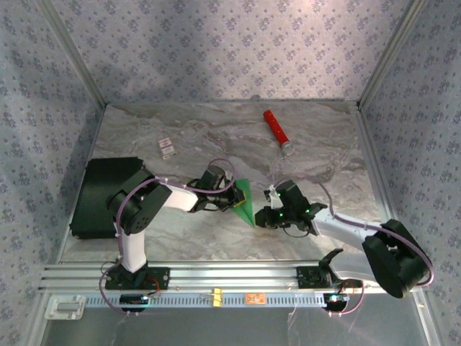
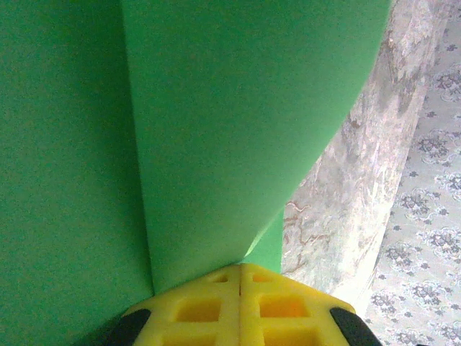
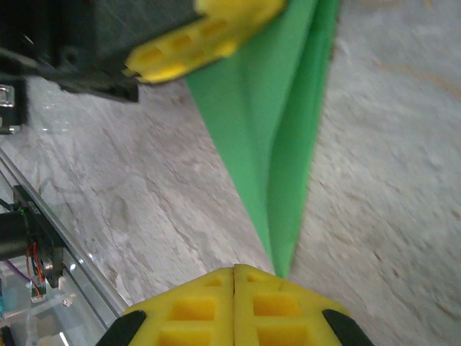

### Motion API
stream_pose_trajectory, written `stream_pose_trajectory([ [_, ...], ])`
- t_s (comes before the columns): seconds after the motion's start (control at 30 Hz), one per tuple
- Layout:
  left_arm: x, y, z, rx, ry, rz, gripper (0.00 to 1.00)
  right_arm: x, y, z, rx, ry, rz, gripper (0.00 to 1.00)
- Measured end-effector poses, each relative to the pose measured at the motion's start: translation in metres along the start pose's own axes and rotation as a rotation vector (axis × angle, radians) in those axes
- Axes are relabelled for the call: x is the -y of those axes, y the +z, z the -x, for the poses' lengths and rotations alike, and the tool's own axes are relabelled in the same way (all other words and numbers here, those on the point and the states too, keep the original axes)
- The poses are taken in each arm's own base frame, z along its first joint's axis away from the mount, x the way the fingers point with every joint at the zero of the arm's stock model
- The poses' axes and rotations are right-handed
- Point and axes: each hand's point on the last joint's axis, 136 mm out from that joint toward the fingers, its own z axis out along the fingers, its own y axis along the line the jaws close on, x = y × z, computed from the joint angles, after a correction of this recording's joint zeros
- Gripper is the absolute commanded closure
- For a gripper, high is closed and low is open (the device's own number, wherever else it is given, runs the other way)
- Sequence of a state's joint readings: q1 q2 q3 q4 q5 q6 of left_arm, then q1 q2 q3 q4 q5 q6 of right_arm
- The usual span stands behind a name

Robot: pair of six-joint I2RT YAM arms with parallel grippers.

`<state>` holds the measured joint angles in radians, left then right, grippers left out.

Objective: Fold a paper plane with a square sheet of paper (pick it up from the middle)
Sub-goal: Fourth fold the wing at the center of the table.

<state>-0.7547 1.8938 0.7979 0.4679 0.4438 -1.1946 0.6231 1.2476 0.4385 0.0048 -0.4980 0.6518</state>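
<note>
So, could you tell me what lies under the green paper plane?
Marbled table shows beneath the paper plane on both sides. The strip directly below its folds is covered, so I cannot tell what lies there.

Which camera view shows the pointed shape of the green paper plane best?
The right wrist view: the paper plane tapers to its tip, centre crease visible. Left wrist is too close: green flaps, no outline; top external shows a small triangle.

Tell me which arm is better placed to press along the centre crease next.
Probably right: the right gripper sits shut at the pointed tip of the paper plane, where the crease ends, while the left gripper clamps the wide part.
</note>
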Motion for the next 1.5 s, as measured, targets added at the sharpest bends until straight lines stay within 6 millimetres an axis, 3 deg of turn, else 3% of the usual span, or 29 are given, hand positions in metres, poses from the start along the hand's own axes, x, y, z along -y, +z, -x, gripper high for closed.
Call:
stream_pose_trajectory([
  [0.3, 0.0, 0.0, 0.0, 0.0, 0.0, 0.0, 0.94, -0.017, 0.028, 0.012, -0.055, -0.031, -0.01, 0.94],
  [0.57, 0.0, 0.0, 0.0, 0.0, 0.0, 0.0, 0.94, -0.003, 0.043, 0.013, -0.072, -0.018, -0.076, 0.94],
  [1.5, 0.0, 0.0, 0.0, -0.003, -0.001, -0.002, 0.94, 0.012, 0.036, -0.004, 0.007, 0.026, 0.012, 0.94],
])
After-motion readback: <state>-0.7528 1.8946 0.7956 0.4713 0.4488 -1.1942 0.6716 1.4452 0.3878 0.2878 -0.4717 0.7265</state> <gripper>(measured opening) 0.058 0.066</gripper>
